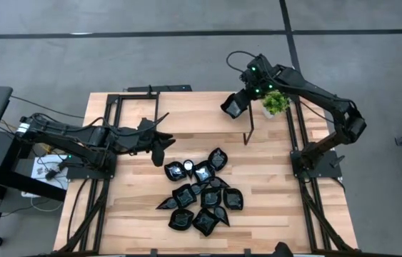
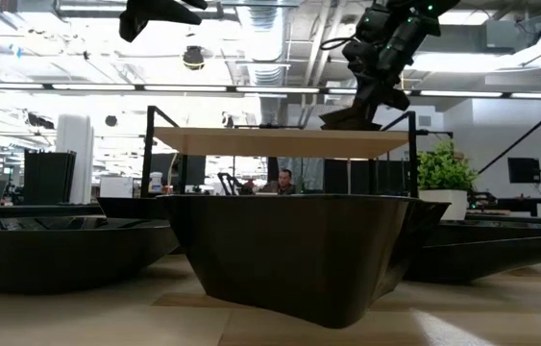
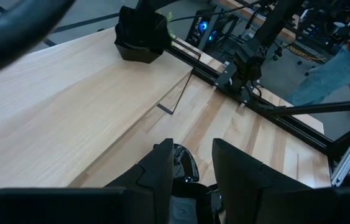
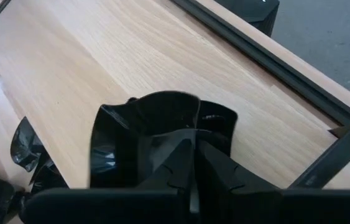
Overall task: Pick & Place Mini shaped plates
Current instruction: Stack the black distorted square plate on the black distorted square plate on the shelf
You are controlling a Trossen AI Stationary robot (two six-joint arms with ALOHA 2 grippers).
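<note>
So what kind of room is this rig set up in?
Probably an open-plan lab or office workspace: exposed ceiling ducts and strip lights, rows of desks with monitors, and a person seated beyond the wooden table, which stands on a grey floor.

Two dark, matte six-joint robot arms, left arm [image 1: 79,135] with loose black cables, right arm [image 1: 315,89] with small green indicator lights, looped cable, blocky black angular fingers [image 3: 156,177]

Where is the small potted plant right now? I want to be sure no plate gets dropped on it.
In the high view, the potted plant stands near the table's far right edge, beside the right claw, which holds a black plate, well away from the plate pile.
</note>
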